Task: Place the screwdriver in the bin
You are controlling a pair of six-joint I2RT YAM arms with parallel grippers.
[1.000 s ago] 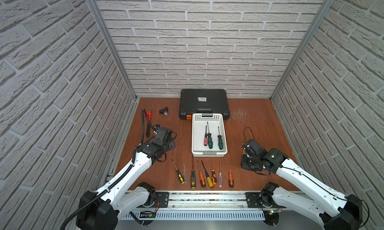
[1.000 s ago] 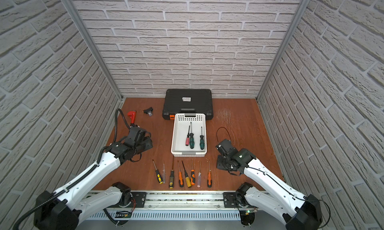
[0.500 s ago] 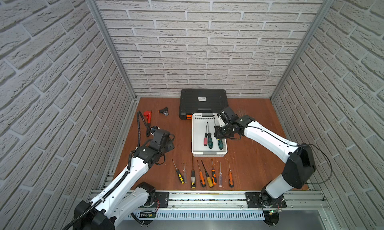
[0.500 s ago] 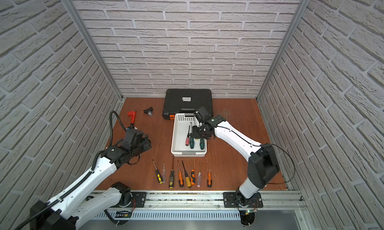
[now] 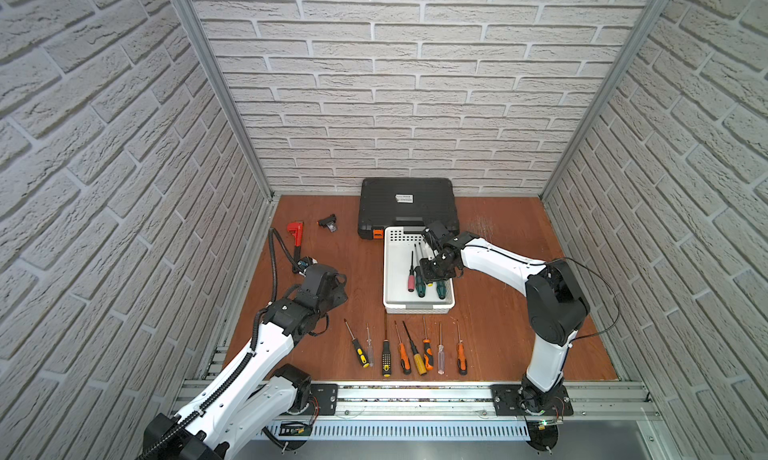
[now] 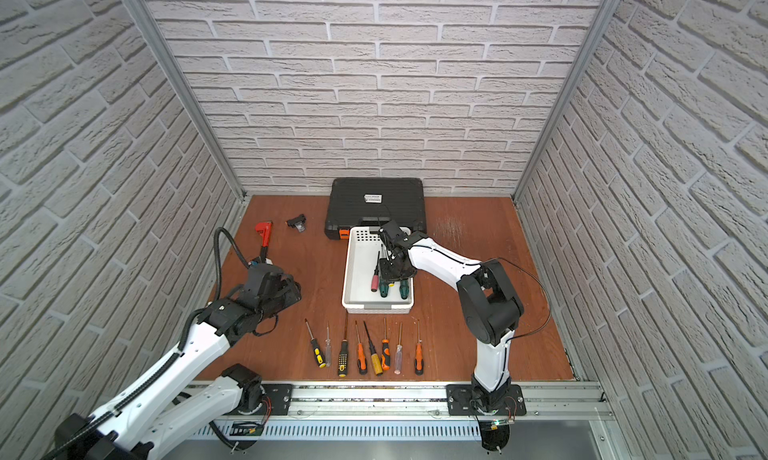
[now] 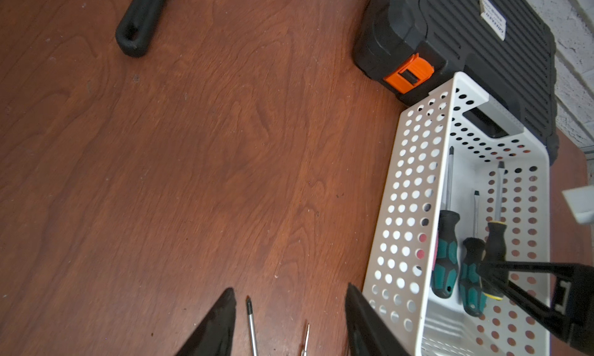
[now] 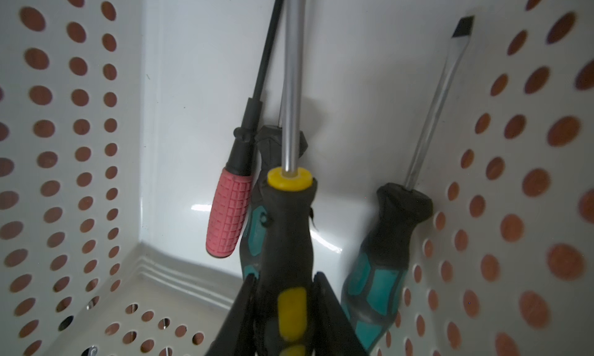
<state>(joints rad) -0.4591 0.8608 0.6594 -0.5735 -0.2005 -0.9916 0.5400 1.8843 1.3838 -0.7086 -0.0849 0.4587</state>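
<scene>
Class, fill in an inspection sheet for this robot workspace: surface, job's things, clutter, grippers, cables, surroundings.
Surface: red-brown wooden tabletop, pale scuffs at back right.
Job's things: white bin holds a pink-handled screwdriver and two green-handled screwdrivers; a black-and-yellow screwdriver is gripped inside it; a row of eight screwdrivers lies in front.
Clutter: black tool case behind the bin; red wrench and small black part at back left.
Grippers: right gripper, jaws shut on the black-and-yellow screwdriver; left gripper, jaws open and empty over the table.
Cables: black corrugated hose loops beside the left arm; thin black cable arcs off the right arm.
Surroundings: white brick-pattern walls; metal rail at the front.
</scene>
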